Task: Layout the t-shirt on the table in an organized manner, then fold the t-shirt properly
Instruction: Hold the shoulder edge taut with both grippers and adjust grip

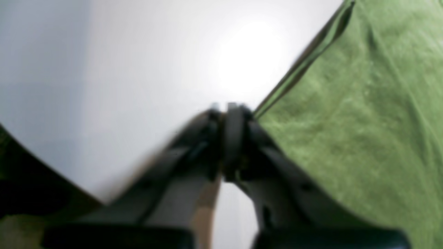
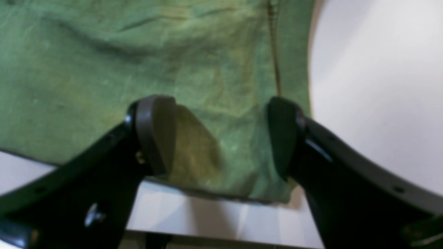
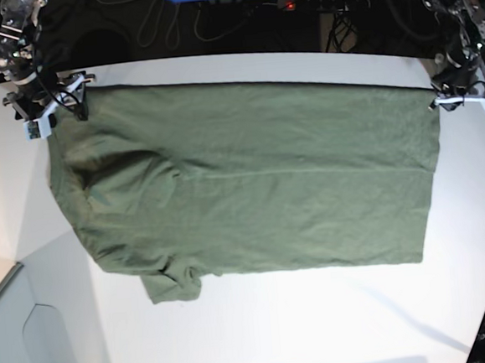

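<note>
- The counter point(image 3: 263, 340) is the biggest thing here, white and far wider than the garment, with bare surface on the near side of both claws.
- The t-shirt point(image 3: 251, 181) lies spread across the counter between the two claws, its long axis running from one claw to the other. The sleeve-and-shoulder end is by the right claw; the straight hem end is by the left claw.
- Progress, as I judge it: the laying-out looks nearly done, since the body is flat. The far edge runs almost straight between the claws. One sleeve point(image 3: 173, 286) on the near side is bunched and turned under, so some smoothing is left, and the far side is already folded over onto the body.
- The right claw point(image 2: 221, 138) hangs over the shirt's corner with its jaws wide apart, cloth showing beneath and between them, gripping nothing.
- The left claw point(image 1: 228, 114) is clenched tight just beside the hem corner. The blurred wrist view shows the shirt's edge reaching its tips, but I cannot tell whether any cloth is pinched.
</note>
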You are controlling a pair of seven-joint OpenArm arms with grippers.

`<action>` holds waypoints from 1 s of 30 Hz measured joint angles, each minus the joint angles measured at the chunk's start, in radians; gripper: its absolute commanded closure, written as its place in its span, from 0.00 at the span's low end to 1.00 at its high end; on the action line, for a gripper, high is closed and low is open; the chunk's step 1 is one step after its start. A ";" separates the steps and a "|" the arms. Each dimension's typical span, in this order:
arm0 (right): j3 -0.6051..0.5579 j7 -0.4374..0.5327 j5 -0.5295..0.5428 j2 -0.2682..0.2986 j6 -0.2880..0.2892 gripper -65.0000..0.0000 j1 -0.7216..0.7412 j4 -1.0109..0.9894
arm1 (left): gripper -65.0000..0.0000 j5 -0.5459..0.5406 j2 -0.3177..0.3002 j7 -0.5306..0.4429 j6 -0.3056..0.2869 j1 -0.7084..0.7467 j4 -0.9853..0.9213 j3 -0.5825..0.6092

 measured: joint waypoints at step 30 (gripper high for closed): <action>-0.002 -0.005 0.000 0.000 0.000 0.36 -0.002 0.000 | 0.42 0.020 0.052 0.112 0.008 0.101 0.223 0.002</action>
